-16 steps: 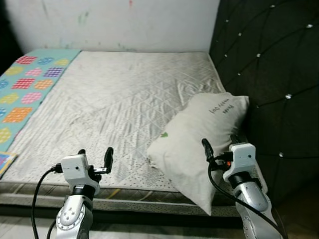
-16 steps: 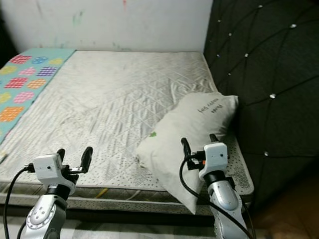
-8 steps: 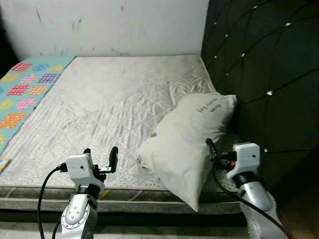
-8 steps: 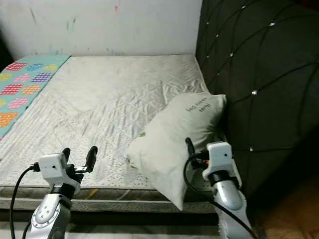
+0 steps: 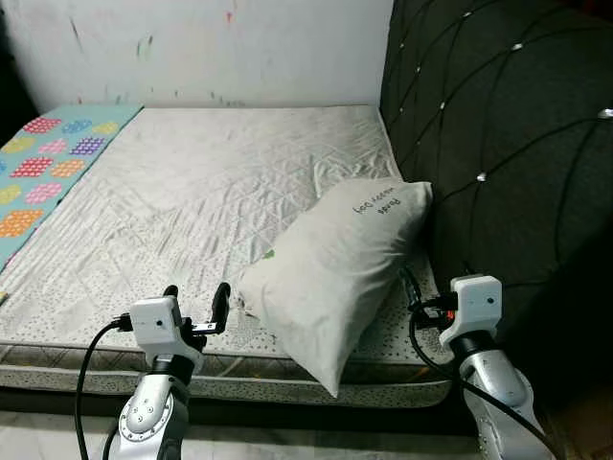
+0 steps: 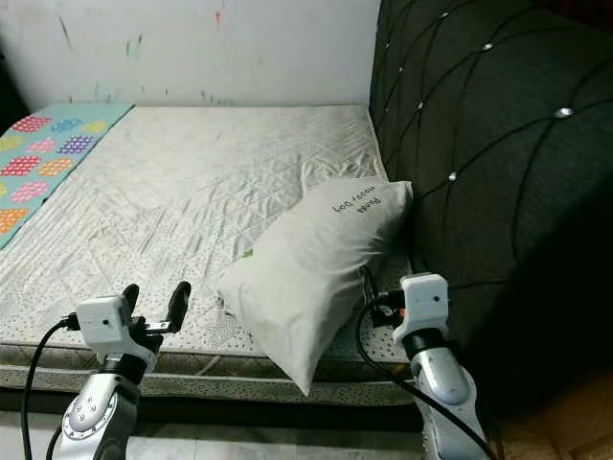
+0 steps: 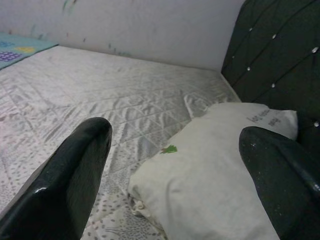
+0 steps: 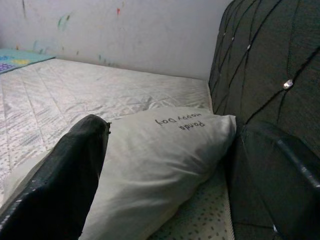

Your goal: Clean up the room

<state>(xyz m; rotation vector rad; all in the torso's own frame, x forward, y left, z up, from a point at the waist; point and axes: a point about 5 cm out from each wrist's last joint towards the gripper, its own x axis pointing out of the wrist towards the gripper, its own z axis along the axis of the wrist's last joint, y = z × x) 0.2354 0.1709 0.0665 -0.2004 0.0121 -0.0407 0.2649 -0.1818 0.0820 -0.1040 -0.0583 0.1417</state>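
Both pairs of fingers stand wide apart and hold nothing. The left gripper (image 5: 195, 305) hovers at the bed's near edge, just beside the pillow (image 5: 330, 266)'s lower corner; the right gripper (image 5: 426, 292) sits on the pillow's other side, near the dark tufted headboard (image 5: 498, 144). The pillow lies askew on the mattress (image 5: 211, 192), one corner hanging past the near edge. A one-sided grab of the soft cover could probably tip the pillow off the bed, or drive the right fingers into the headboard.

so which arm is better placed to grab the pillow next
Right, probably. The right end effector is open beside the white fabric pillow near the dark tufted headboard. The left end effector, also open, sits off its lower corner.
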